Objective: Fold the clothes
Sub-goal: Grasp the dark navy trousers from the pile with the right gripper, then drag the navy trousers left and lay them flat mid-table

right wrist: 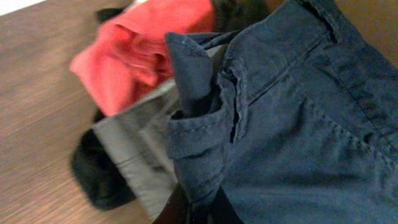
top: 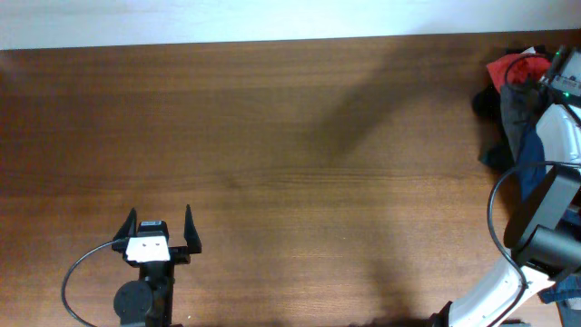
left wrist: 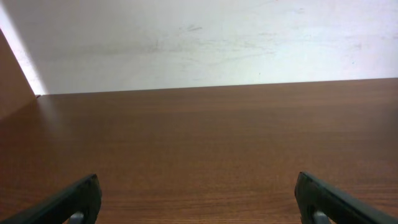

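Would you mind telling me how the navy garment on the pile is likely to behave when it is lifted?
Probably floppy: the navy garment bunches into soft folds where the right gripper pinches it. Its stitched seams and thick-looking weave suggest some weight, so it should drape. It overlaps the grey garment, which it may drag along.

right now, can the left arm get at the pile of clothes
Probably not: the left hand sits open at the near left of the table, the clothes lie at its far right edge, and the right arm hangs over them.
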Available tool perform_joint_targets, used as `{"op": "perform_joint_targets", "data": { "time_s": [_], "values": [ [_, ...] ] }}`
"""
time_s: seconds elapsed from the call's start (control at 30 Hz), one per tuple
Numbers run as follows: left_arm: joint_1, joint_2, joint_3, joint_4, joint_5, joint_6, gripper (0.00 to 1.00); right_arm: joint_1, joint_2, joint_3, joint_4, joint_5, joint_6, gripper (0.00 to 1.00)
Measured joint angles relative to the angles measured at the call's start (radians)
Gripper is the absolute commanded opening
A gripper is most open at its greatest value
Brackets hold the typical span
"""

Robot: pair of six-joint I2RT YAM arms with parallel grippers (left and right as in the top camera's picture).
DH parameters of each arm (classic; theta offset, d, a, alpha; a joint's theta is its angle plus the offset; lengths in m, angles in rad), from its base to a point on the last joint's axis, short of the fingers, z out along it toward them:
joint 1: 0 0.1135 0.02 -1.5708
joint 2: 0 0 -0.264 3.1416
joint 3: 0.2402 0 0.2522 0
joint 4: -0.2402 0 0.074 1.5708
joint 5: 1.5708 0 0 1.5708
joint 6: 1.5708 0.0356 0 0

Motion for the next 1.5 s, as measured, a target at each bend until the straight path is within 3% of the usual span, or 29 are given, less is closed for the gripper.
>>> {"op": "perform_joint_targets", "data": {
  "time_s": [0.37, 0.87, 1.5],
  "values": [
    [0.000, 0.000, 0.000, 0.000, 0.000, 0.000, 0.99, 0.217, -0.058, 0.000, -0.047, -0.017, 0.008, 0.04],
    [0.000, 0.000, 0.000, 0.000, 0.000, 0.000, 0.99, 0.583, -0.058, 0.000, -0.103, -0.246, 0.184, 0.04],
    [0.000, 0.000, 0.000, 0.000, 0.000, 0.000, 0.99, 1.171, 0.064, 0.000, 0.086, -0.342, 0.449, 0.05]
  ]
}}
